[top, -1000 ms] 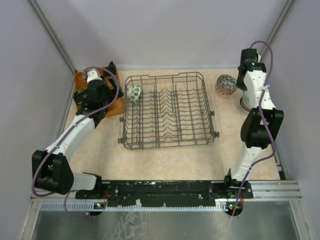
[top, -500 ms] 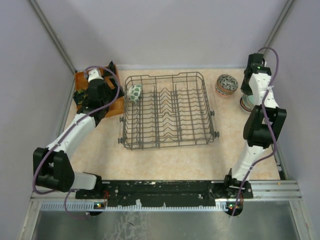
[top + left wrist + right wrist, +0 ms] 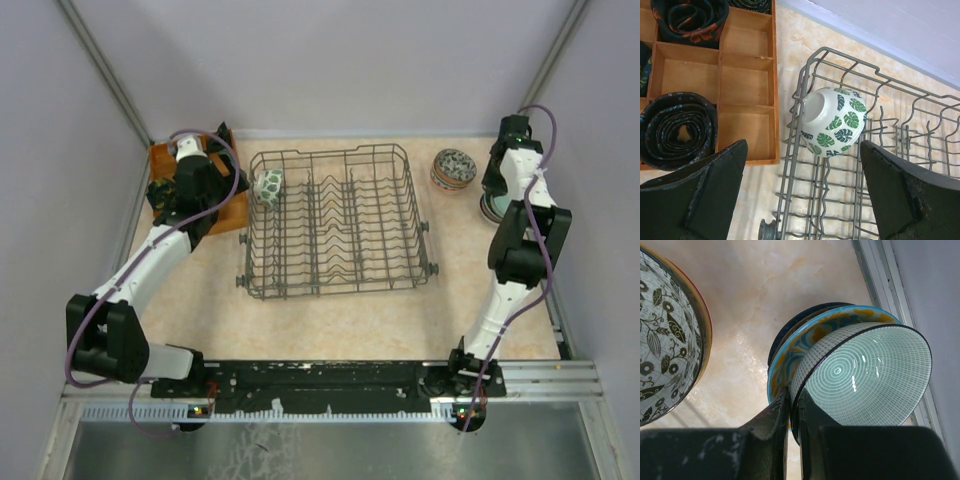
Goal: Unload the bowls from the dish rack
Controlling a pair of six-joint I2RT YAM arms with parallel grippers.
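The dark grey wire dish rack stands mid-table. One white bowl with green leaves leans on its side in the rack's far left corner; it also shows in the left wrist view. My left gripper is open and empty, above the rack's left edge, short of that bowl. My right gripper is shut on the rim of a green ringed bowl, which rests tilted on a stack topped by a blue and yellow bowl at the far right.
A leaf-patterned bowl sits on top of other stacked bowls left of the stack, close to my right gripper. An orange-brown compartment tray with dark rolled items lies left of the rack. The right wall rail is close.
My right gripper has moved down with the green bowl onto the stack at the far right. The left arm has hardly moved.
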